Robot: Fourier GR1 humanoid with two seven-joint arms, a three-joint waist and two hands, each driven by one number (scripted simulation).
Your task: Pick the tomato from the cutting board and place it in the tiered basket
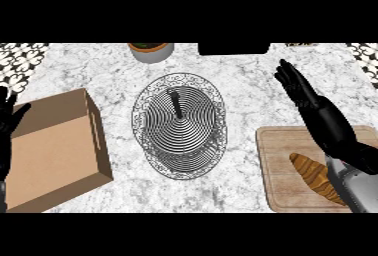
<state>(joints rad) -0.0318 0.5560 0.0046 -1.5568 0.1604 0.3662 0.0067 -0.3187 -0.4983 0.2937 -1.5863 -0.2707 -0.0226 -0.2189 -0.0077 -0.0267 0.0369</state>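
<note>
Head view of a marble counter (251, 85): the wire tiered basket (179, 126) stands at centre, with a brown cardboard box (57, 150) at 9 o'clock, a grey pot (151, 51) at 12 o'clock and a wooden cutting board (284, 165) at 4 o'clock bearing a baguette-like loaf (314, 175). The right hand (306, 100) extends above the board's far edge, fingers straight and holding nothing; the left hand (9, 122) rests open, fingers up, at the 9 o'clock edge. No tomato can be made out on the board or in the basket.
</note>
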